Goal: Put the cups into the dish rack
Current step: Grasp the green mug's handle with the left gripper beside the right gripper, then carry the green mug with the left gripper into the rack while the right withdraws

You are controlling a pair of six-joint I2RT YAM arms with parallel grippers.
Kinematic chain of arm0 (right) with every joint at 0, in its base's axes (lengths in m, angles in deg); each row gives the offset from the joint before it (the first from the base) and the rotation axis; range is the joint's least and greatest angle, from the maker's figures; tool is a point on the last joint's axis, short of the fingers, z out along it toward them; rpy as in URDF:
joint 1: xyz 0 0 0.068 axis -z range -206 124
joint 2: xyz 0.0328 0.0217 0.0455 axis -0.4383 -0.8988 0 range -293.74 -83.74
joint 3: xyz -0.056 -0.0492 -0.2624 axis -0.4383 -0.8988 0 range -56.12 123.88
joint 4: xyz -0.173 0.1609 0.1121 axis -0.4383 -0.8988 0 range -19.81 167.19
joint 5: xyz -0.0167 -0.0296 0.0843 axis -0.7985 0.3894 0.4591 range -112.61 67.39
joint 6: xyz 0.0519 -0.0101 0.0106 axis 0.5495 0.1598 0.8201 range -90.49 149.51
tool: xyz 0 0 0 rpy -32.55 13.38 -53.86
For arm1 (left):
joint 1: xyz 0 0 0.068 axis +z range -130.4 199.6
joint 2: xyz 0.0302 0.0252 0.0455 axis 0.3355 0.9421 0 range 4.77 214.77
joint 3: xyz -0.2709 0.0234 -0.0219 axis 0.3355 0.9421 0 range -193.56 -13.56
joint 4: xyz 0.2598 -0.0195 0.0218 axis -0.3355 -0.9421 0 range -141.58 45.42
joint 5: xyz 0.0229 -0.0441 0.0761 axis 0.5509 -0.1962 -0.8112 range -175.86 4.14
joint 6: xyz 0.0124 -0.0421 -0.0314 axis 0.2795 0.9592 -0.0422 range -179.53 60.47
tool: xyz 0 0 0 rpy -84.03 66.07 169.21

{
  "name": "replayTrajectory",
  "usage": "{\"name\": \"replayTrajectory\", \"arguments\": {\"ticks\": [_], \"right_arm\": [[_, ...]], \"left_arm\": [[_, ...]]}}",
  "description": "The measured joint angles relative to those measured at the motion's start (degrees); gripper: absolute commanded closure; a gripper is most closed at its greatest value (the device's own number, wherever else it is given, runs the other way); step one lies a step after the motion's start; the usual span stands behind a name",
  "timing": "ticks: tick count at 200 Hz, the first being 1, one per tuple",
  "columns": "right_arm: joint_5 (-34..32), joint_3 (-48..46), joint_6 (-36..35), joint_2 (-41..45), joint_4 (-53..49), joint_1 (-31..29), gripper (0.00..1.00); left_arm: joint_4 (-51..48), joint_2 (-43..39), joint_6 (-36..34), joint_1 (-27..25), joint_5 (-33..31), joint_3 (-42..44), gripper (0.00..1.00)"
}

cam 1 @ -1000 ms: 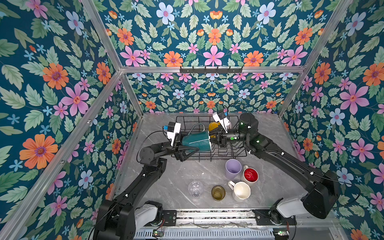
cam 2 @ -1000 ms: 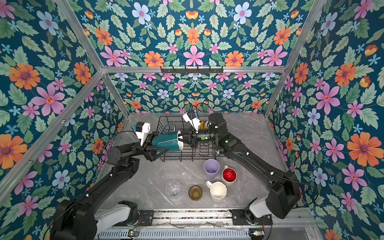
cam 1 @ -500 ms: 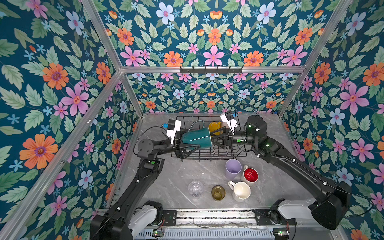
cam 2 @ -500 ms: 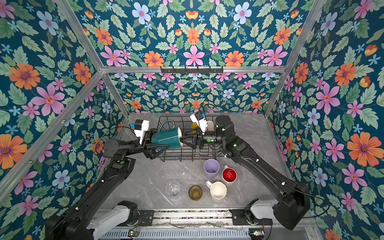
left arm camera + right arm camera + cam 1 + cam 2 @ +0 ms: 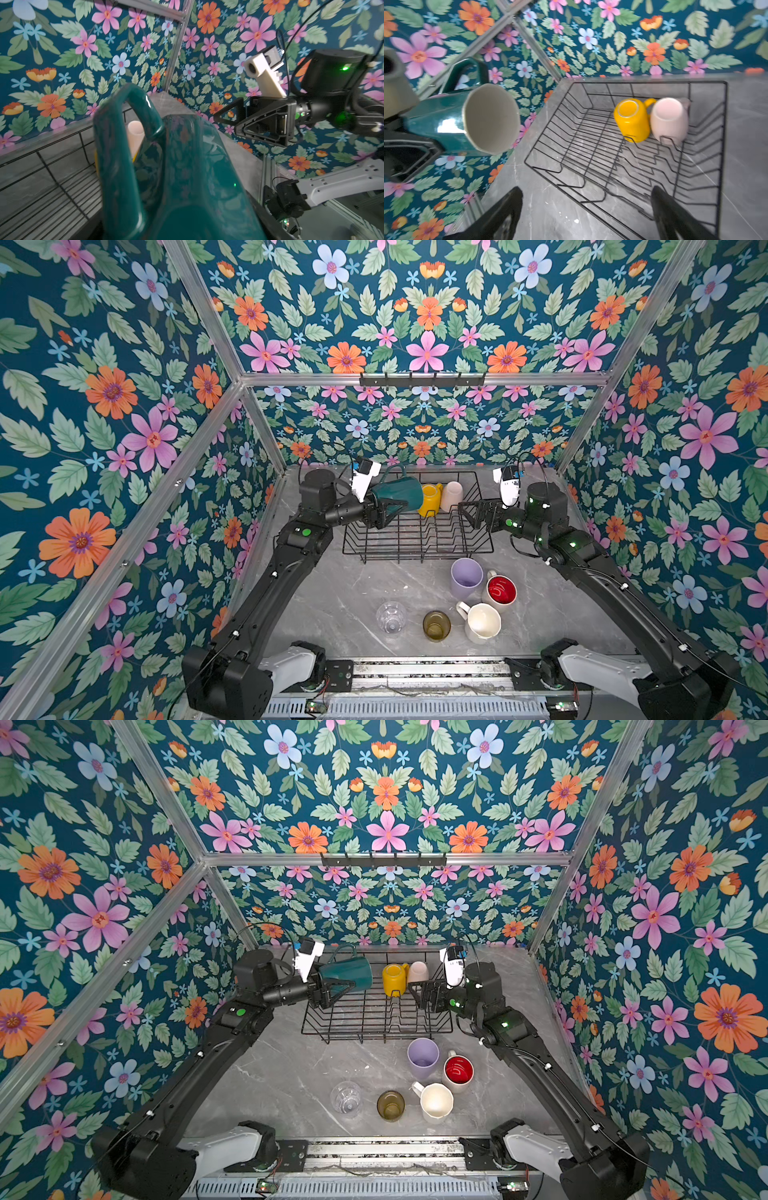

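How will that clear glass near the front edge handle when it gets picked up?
The clear glass looks smooth and shiny, so it may slip in a grip. Its see-through walls suggest it is light but probably breakable if dropped. Standing upright and round, it could tip and roll if nudged sideways.

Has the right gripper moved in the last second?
Yes. The right gripper has drawn back rightward, away from the dark green mug, toward the dish rack's right edge, jaws now open.
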Motion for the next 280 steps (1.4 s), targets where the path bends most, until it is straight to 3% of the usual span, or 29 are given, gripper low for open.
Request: {"name": "replayTrajectory", "arguments": {"ticks": [69,120,280], "right_arm": [[-3.2,-2.0,1.6,0.5,-2.1,1.9,0.01],[-3.3,-4.2,2.6,2.4,-2.4,4.3,0.01],[-3.2,-7.4,2.7,6.2,-2.4,5.6,0.01]], "left_arm": [[-17.2,12.3,-12.1,-9.6,-19.6,-12.5,1.00],[-25.1,21.9,-17.5,-13.6,-30.0,-20.9,1.00],[-38.9,39.4,-32.5,-18.6,-40.7,-37.8,1.00]]}}
